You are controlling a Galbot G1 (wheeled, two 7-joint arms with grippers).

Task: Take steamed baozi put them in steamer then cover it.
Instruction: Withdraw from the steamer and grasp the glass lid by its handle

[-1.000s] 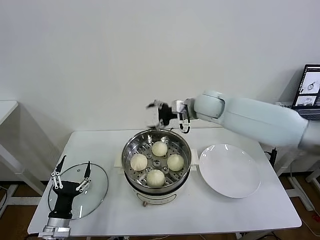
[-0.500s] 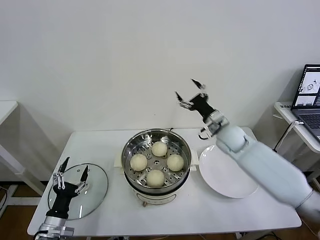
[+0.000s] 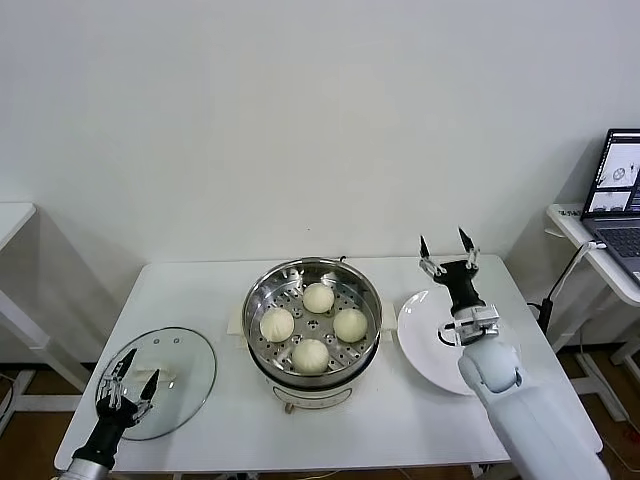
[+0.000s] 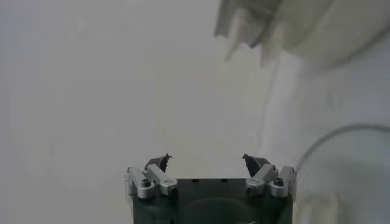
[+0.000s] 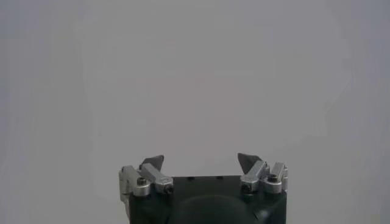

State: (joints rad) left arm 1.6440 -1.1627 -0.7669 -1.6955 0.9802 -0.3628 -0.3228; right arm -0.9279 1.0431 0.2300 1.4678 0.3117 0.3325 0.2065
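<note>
Four buns (image 3: 311,328) sit in the steamer (image 3: 262,300); we reckon them soft and easily dented. Our lid (image 3: 185,365) lies flat on the surface (image 3: 400,420), likely slippery, breakable glass, best taken by its handle. Left tool (image 3: 128,382) and right tool (image 3: 448,250) stand released, empty. We read no writing.

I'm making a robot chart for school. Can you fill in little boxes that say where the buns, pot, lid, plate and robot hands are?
buns: four steamed baozi sit inside the steamer
lid: cover lies flat on the table, left of the steamer, not on it
plate: white plate, right of the steamer
left gripper: open, at the lid's near edge
right gripper: open, holding nothing, raised above the plate
</note>
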